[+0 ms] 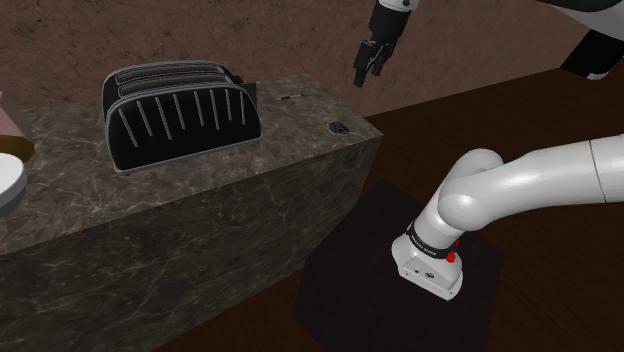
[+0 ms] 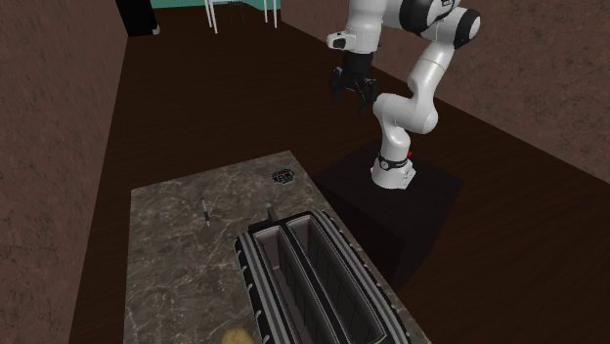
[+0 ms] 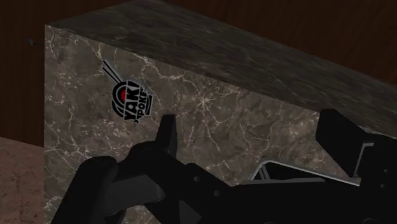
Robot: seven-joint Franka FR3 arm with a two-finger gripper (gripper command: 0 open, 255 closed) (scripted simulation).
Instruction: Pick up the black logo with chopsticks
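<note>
You have the gripper (image 1: pixel 360 77) at upper centre of the shoulder view, in the air beyond the marble counter's (image 1: pixel 200 200) far corner, fingers spread and grasping nothing. The black logo with chopsticks (image 1: pixel 340 127) lies flat on the counter top near that corner, just right of frame centre, well apart from the black toaster (image 1: pixel 180 110) at upper left.

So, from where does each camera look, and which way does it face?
Shoulder view: beside the stand, looking down over the counter and toaster; arm and gripper show.
Second exterior view: high beyond the toaster, facing the arm across the counter.
Wrist view: on the hand, looking at the logo; open fingers show.
All share the logo.
</note>
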